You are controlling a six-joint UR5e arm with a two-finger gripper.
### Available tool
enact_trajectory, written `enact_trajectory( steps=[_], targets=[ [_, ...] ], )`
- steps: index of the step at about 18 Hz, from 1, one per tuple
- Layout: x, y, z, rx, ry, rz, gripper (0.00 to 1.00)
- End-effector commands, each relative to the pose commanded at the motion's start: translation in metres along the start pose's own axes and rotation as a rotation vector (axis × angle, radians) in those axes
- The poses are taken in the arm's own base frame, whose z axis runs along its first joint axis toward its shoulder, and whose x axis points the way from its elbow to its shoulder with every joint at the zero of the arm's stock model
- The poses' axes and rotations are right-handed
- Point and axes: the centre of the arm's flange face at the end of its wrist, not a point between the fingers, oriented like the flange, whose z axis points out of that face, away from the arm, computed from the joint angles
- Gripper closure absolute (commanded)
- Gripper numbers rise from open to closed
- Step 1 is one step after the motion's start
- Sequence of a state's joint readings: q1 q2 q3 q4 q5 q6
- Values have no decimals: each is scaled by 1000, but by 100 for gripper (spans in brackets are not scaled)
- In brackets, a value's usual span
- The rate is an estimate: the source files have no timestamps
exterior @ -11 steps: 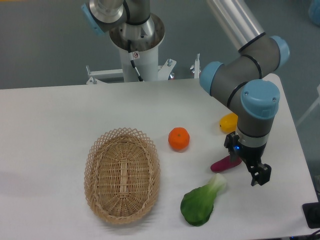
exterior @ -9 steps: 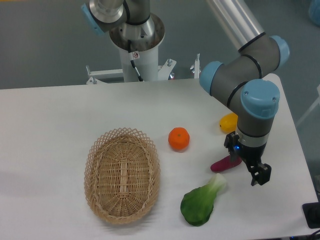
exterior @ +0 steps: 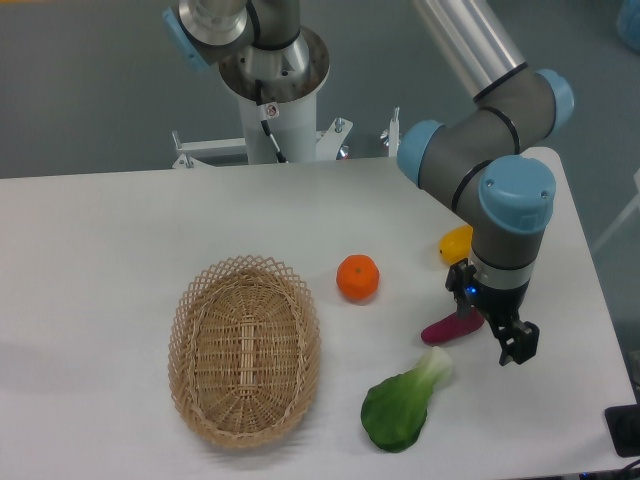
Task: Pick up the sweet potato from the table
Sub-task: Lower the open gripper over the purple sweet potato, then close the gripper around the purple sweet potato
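The magenta sweet potato (exterior: pixel 447 329) lies on the white table (exterior: pixel 120 240), right of centre. Its right end is hidden behind my gripper (exterior: pixel 491 326), which hangs well above that end and points down at the table. The jaws stand apart and open, and one dark fingertip (exterior: pixel 519 345) shows to the lower right of the sweet potato. The other finger shows at the left of the wrist. I cannot tell whether a finger touches the sweet potato.
An orange (exterior: pixel 358 278) sits left of the sweet potato. A yellow fruit (exterior: pixel 456 241) lies behind the gripper, partly covered by the arm. A green leafy vegetable (exterior: pixel 402 403) lies just in front. A wicker basket (exterior: pixel 245 348) stands to the left. The table's right edge is close by.
The arm and gripper have barely moved. The sweet potato has not moved.
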State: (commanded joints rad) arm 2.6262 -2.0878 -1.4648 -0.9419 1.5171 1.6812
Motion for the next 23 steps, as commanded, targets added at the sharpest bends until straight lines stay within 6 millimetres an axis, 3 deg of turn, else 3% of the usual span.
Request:
enact_trajectory(
  steps=[10, 15, 23],
  targets=[
    [16, 4, 46, 6, 68, 3, 0],
    [38, 28, 77, -162, 147, 14, 0],
    [53, 27, 107, -156, 156, 14, 0]
  ],
)
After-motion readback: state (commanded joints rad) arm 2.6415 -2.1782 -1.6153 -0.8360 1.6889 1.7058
